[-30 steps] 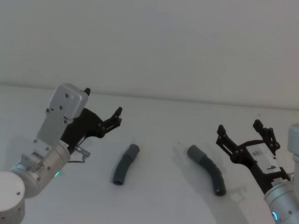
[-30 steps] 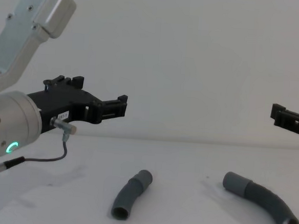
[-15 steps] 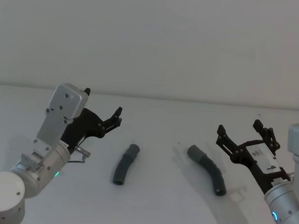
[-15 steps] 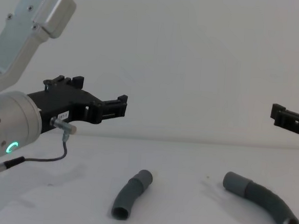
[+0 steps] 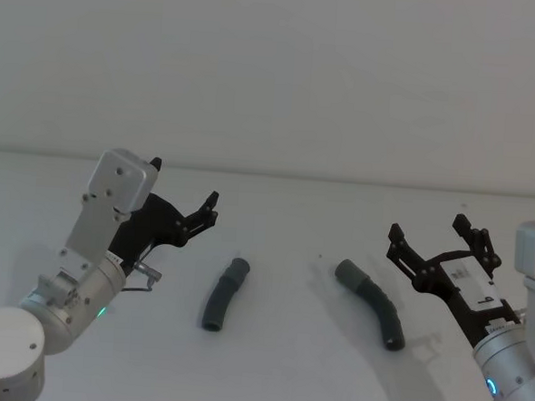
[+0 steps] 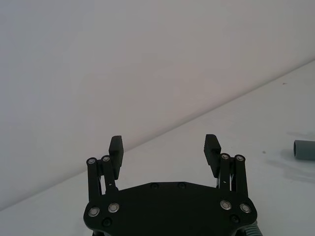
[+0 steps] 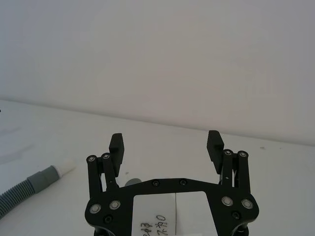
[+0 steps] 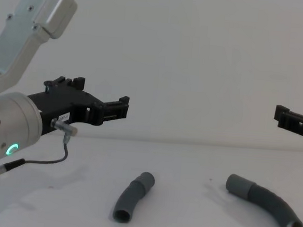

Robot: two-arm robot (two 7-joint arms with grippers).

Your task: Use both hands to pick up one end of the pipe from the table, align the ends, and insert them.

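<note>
Both pipe pieces lie apart on the white bench: the shorter piece left of centre, the longer arched piece to its right. The left claw hovers left of the shorter piece and the right claw right of the longer one. Both claws gape wide and hold nothing. The chest view shows the pieces' open near mouths. The right wrist view shows a whitish tip on a ribbed grey tube, though I cannot tell which piece.

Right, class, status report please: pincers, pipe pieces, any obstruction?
Left pincer open, hovering left of shorter piece. Right pincer open, hovering right of longer piece. Both pieces flat on table, apart, unjoined. Nothing lies between them.
</note>
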